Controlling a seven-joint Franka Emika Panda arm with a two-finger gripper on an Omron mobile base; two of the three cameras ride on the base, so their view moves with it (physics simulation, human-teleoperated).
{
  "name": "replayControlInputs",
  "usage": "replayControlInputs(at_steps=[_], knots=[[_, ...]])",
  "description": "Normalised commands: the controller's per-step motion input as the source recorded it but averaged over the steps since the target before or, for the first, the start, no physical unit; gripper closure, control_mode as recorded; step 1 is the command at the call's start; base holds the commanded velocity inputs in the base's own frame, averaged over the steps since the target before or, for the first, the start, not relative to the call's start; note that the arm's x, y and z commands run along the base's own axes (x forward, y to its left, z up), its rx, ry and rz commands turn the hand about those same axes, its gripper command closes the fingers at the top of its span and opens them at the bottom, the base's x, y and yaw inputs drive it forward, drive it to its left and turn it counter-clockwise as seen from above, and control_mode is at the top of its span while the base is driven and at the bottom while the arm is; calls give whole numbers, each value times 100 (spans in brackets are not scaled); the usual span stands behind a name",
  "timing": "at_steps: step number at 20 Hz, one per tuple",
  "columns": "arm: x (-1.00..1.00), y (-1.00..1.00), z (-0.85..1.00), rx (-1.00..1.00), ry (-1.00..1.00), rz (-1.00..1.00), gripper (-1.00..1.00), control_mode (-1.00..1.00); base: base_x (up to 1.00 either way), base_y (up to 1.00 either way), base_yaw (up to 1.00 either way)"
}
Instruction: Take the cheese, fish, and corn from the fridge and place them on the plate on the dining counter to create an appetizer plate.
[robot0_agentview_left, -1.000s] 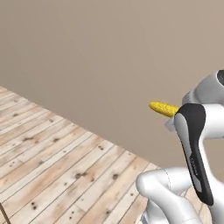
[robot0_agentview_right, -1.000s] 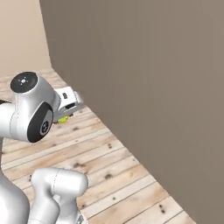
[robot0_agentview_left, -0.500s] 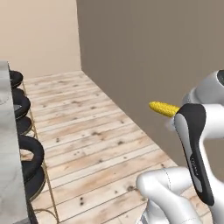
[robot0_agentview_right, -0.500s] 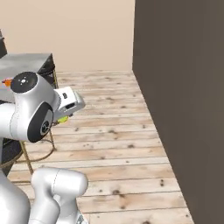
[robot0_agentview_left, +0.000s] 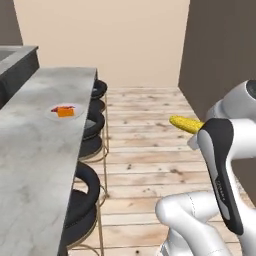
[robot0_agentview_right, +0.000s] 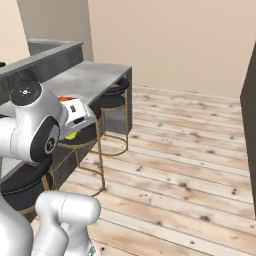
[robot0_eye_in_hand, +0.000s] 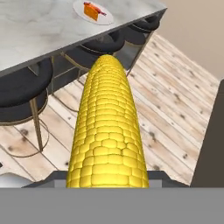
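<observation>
Corn (robot0_eye_in_hand: 107, 127) sits clamped in the end effector (robot0_agentview_left: 197, 134), carried in the air over the wood floor beside the dining surface (robot0_agentview_left: 35, 150). It looks stiff, light and round, likely to roll, so a grip across its middle suits it. The plate (robot0_agentview_left: 63, 112) already carries the cheese (robot0_agentview_left: 65, 113) and fish (robot0_agentview_left: 62, 107), touching each other.

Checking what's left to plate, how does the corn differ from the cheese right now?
The corn is yellow, a long cob; the cheese is an orange wedge. The corn is carried by the gripper above the wood floor; the cheese lies on the plate on the counter. Both are small foods.
</observation>
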Motion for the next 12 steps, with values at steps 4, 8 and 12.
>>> replayControlInputs(at_steps=[4, 8, 12], knots=[[0, 0, 0, 0, 0, 0, 100, 100, 100, -53, 60], [0, 0, 0, 0, 0, 0, 100, 100, 100, -72, 58], [0, 0, 0, 0, 0, 0, 100, 100, 100, -78, 58]])
